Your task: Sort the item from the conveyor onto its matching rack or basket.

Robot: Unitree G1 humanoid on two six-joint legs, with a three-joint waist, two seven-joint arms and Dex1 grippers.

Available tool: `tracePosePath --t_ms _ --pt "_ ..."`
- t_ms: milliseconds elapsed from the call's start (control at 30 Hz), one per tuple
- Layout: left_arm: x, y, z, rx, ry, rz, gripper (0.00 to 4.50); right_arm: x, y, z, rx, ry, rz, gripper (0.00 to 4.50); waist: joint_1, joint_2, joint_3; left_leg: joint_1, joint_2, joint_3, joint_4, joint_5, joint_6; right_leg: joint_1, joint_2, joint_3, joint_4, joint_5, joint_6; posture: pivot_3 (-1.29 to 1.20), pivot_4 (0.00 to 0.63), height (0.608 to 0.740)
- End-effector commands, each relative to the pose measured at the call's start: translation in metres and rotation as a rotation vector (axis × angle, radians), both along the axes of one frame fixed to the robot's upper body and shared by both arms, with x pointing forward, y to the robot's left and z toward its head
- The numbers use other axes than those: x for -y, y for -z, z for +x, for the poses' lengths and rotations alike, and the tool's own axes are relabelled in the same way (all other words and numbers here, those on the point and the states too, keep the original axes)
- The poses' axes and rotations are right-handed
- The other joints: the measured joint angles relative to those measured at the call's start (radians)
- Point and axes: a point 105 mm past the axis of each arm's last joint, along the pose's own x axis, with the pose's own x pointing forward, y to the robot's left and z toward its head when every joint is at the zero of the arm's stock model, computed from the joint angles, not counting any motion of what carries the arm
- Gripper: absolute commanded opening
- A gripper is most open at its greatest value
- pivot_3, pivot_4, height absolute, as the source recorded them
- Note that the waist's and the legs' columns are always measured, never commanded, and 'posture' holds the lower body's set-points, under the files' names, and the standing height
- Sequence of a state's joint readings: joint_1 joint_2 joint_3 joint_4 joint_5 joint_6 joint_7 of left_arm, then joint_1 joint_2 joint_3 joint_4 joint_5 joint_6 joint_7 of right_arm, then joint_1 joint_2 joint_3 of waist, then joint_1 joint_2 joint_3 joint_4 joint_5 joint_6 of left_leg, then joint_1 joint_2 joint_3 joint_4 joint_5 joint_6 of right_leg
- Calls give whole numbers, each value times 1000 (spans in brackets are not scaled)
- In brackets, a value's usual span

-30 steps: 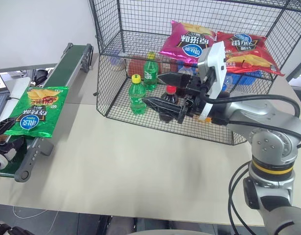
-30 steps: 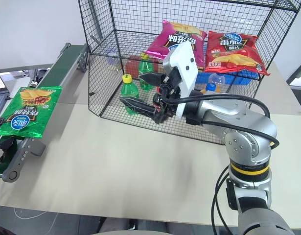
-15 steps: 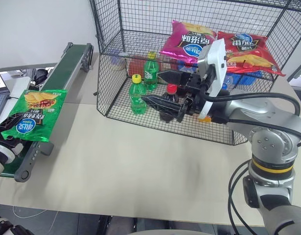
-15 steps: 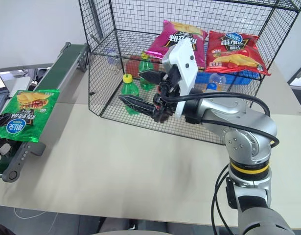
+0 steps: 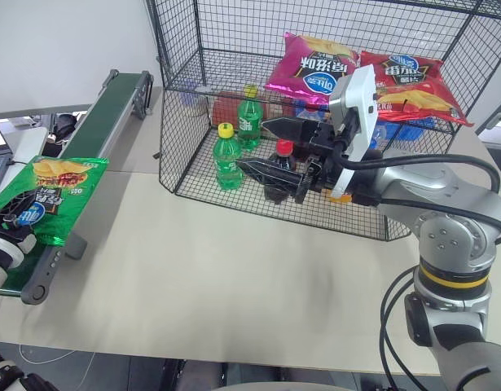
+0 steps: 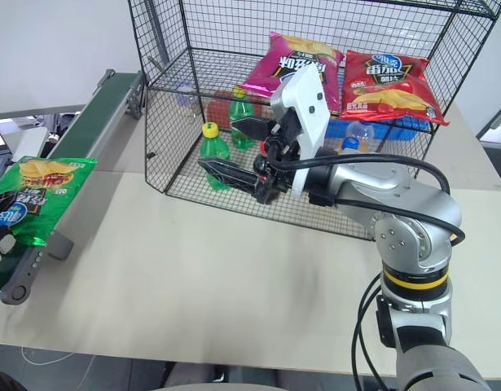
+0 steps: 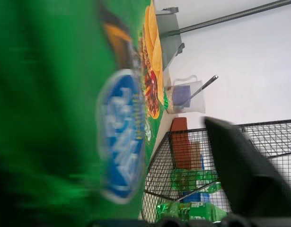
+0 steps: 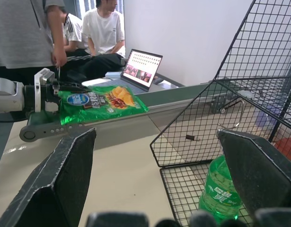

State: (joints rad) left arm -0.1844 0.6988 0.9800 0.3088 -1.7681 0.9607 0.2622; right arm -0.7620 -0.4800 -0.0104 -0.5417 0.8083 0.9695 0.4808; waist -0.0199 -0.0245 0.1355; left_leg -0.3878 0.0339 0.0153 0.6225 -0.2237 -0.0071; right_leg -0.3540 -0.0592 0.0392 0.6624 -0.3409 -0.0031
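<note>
The left gripper (image 5: 7, 230) was just closing on the near end of the green chips bag (image 5: 40, 199). A second earlier the bag lay flat on the conveyor (image 5: 95, 130) between wide-open fingers; now they were closing around it. That suggested the pick was still being made and the carry could not yet begin. The wire rack (image 5: 234, 90) stood well beyond the left gripper, across the counter (image 5: 217, 269). The right gripper (image 5: 274, 151) hung open and empty before the rack's mesh, unmoved.
</note>
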Motion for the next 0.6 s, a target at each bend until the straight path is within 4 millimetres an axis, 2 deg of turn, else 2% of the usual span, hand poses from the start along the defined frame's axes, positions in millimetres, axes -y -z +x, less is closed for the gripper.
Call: tracePosePath --t_ms 33,67,100,167,267,467,600 --pt "4 -20 0 63 -2 32 764 2 -11 -5 58 -5 21 4500 0 0 0 0 0 0 0 0 0 0 0 0 0 0 0 0 150 740" --pt "5 -21 0 67 -3 32 286 3 -11 -5 58 -4 21 4500 0 0 0 0 0 0 0 0 0 0 0 0 0 0 0 0 150 740" --pt "6 -23 0 74 -3 32 98 3 -10 -4 58 -3 20 4500 0 0 0 0 0 0 0 0 0 0 0 0 0 0 0 0 150 740" --pt "10 -28 1 85 0 35 98 3 -10 -4 59 -1 18 4500 0 0 0 0 0 0 -1 0 0 0 0 0 0 0 0 0 150 740" --pt "27 -49 6 152 57 73 98 4 -11 -3 73 4 14 4500 1 -1 1 0 0 0 -1 0 0 0 0 0 -1 0 0 0 150 740" --pt "85 -96 12 327 285 200 98 11 -17 -5 110 14 12 4500 5 -1 1 -1 0 0 -1 0 -1 1 0 0 -3 0 0 0 150 740" --pt "154 -127 13 493 565 334 98 18 -36 -10 160 24 45 4500 6 -2 3 -1 -1 0 -2 2 -3 1 1 0 -4 0 0 0 150 740"
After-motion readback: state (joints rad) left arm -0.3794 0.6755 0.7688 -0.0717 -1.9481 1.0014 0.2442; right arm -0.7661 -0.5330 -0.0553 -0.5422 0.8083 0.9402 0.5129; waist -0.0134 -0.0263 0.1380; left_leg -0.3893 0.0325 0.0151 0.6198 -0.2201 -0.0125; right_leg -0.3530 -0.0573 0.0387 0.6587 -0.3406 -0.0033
